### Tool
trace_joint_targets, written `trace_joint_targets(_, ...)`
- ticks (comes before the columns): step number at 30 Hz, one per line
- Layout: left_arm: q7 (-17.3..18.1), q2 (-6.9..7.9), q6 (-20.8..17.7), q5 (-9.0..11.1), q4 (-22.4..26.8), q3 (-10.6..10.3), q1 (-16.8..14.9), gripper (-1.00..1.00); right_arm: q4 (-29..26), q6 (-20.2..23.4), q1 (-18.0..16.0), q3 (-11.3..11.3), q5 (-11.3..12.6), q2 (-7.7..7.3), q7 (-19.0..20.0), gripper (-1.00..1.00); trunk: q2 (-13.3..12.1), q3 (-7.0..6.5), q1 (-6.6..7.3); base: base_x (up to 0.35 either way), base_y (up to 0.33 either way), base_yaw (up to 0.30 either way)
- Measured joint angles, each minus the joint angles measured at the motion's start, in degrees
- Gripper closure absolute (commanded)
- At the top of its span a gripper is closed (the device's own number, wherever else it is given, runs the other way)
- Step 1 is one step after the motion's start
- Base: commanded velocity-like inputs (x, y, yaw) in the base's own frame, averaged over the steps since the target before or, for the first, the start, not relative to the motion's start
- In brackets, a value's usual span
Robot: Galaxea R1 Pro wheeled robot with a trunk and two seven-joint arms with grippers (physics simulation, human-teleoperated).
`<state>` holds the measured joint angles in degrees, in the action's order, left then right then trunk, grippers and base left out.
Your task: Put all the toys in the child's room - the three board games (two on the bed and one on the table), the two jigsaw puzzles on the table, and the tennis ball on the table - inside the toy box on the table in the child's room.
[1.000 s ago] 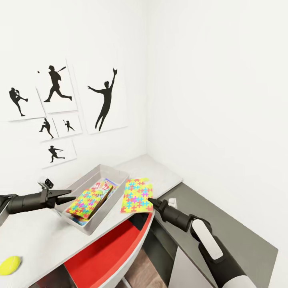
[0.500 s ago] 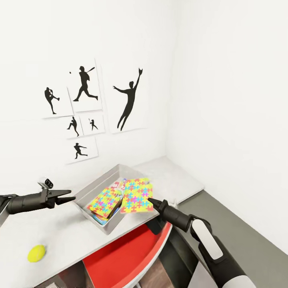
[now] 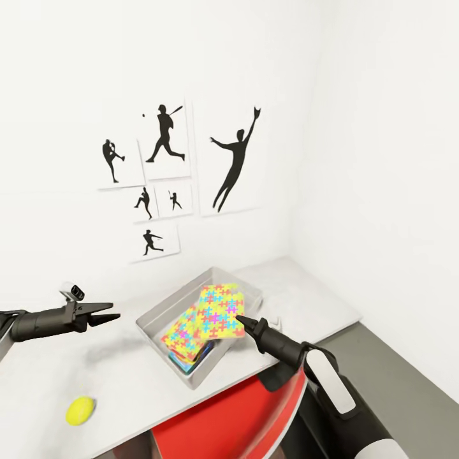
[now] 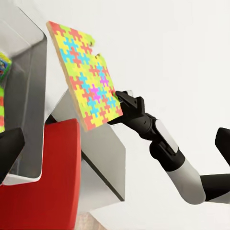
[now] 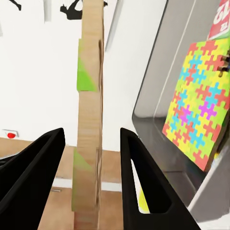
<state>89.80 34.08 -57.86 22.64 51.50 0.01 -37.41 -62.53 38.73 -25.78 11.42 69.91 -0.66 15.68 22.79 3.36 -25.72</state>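
Note:
My right gripper (image 3: 242, 319) is shut on the corner of a jigsaw puzzle (image 3: 220, 310), a multicoloured board held tilted above the grey toy box (image 3: 157, 311) on the table (image 3: 51, 376). In the right wrist view the board (image 5: 90, 120) stands edge-on between the fingers (image 5: 45, 158). A second jigsaw puzzle (image 3: 182, 336) leans inside the box over a blue-edged game box (image 3: 193, 364); a red-and-white game box corner (image 5: 222, 19) shows there too. The tennis ball (image 3: 81, 410) lies on the table's near left. My left gripper (image 3: 108, 314) hovers open left of the box, empty.
A red chair (image 3: 248, 421) is tucked under the table's front edge, below my right arm. Baseball silhouette posters (image 3: 169, 172) hang on the white wall behind the table. The room's corner wall rises at the right, with a grey furniture top beneath it.
The whole view has swung, so the camera has turned. The held puzzle, beside the toy box's right wall a second ago, is now over the box. The left gripper keeps its pose.

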Motion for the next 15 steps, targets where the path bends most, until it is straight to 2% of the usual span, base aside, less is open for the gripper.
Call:
trace_joint_targets(8,0.0,0.0,0.2,0.0,-0.5,0.0,0.0,-1.0,0.0,0.0,0.0,0.1,0.0,-0.07,0.0,1.0,0.0,0.0,0.0,0.248,0.001,0.002)
trace_joint_targets(15,0.0,0.0,0.2,0.0,-0.7,0.1,0.0,-1.0,0.0,0.0,0.0,0.0,0.1,0.0,0.0,1.0,0.0,0.0,-0.02,0.032,0.0,0.0)
